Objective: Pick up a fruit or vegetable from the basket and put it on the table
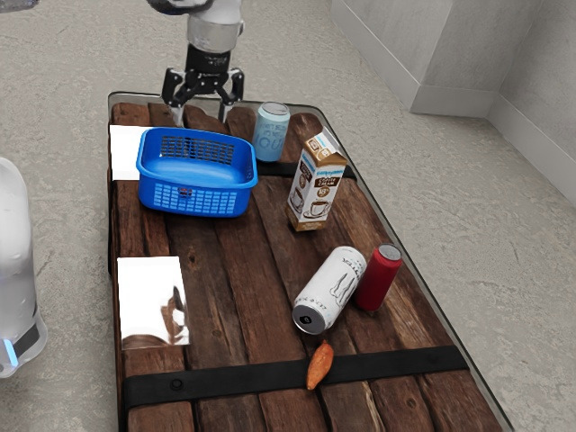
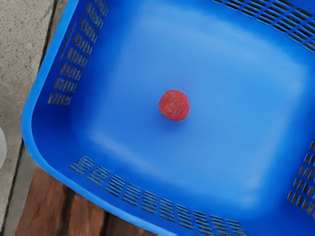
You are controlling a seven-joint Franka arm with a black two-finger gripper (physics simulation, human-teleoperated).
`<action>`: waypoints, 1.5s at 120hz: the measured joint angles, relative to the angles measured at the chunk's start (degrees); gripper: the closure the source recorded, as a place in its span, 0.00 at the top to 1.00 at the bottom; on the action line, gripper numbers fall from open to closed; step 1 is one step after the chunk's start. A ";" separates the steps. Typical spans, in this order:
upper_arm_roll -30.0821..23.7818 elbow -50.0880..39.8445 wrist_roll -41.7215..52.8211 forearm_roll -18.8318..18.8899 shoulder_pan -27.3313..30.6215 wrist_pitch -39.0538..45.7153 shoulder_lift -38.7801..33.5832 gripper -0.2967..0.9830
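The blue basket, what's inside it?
I can see one small, round, red thing, maybe a fruit or vegetable, on the bottom of the blue basket. Its underside is covered, and so is the bit of basket right under it, so I can't tell you about those.

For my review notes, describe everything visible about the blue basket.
The basket is bright blue and looks like plastic: roughly rectangular, with rounded corners, an open top, a plain rim, walls pierced by rows of small slots, and a smooth floor. It looks undamaged and stands upright on the wooden table, beside the light-blue can without touching it. A small, round red item lies on its floor. The open pincer hangs near its rim, with no contact visible.
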 joint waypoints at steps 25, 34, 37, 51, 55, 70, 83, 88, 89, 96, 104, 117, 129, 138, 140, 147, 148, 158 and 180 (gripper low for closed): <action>0.73 -7.34 5.42 0.69 4.40 7.41 -0.15 0.77; 0.75 -8.51 7.96 0.72 5.91 8.95 0.97 0.77; 0.72 -10.03 8.94 0.77 5.93 9.80 1.01 0.77; 0.70 -15.09 13.30 0.85 6.23 14.33 0.36 0.77; 0.72 -15.73 14.48 0.85 6.43 15.47 0.28 0.77; 0.73 -16.35 18.76 0.75 9.22 18.43 0.81 0.76; 0.69 -17.96 22.31 0.69 9.57 20.13 0.89 0.76; 0.68 -19.51 23.51 0.66 9.50 21.03 0.35 0.76; 0.68 -19.92 23.74 0.65 9.48 21.24 0.17 0.76; 0.67 -22.95 25.22 0.31 9.47 22.73 -1.78 0.76; 0.61 -25.01 26.70 -0.21 9.51 24.01 -3.53 0.76; 0.65 -25.83 28.80 -0.85 9.91 25.39 -3.67 0.76; 0.68 -25.90 30.54 -1.13 12.03 26.14 -3.39 0.77; 0.72 -25.91 31.70 -1.23 12.91 26.51 -2.84 0.77; 0.74 -25.91 31.94 -1.25 13.03 26.56 -2.70 0.77; 0.70 -25.93 32.86 -1.31 13.85 26.75 -2.25 0.77; 0.70 -25.94 32.99 -1.32 13.90 26.77 -2.24 0.77; 0.64 -26.34 34.10 -1.38 13.46 26.96 -2.46 0.77; 0.34 -27.46 35.97 -1.74 12.53 27.20 -3.01 0.77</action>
